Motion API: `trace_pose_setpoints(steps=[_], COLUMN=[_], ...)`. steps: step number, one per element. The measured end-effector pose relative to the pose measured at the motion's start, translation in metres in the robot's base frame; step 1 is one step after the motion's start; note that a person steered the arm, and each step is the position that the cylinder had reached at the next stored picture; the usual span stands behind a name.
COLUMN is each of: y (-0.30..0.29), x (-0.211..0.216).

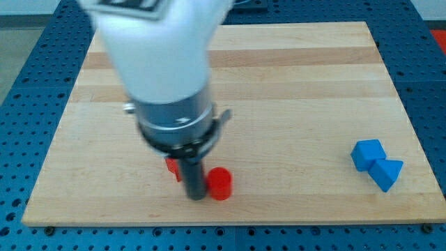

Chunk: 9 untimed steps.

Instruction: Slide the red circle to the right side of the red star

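The red circle (220,183) lies near the board's bottom edge, left of centre. The red star (172,167) is to its left, mostly hidden behind the rod and the arm's body, so only a small red part shows. My tip (196,197) rests on the board between the two, touching or almost touching the red circle's left side, just right of and below the star.
A blue cube (367,154) and a blue triangle (387,173) sit touching near the board's right edge. The wooden board (293,84) lies on a blue perforated table. The arm's white and grey body (164,70) covers the upper left.
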<state>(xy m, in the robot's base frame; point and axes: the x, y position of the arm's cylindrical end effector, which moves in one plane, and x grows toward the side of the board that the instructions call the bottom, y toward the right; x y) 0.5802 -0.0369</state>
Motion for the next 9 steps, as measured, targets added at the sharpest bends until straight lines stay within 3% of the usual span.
trace_pose_setpoints(steps=[3,5,9], y=[-0.001,0.142,0.086], x=[0.032,0.002,0.003])
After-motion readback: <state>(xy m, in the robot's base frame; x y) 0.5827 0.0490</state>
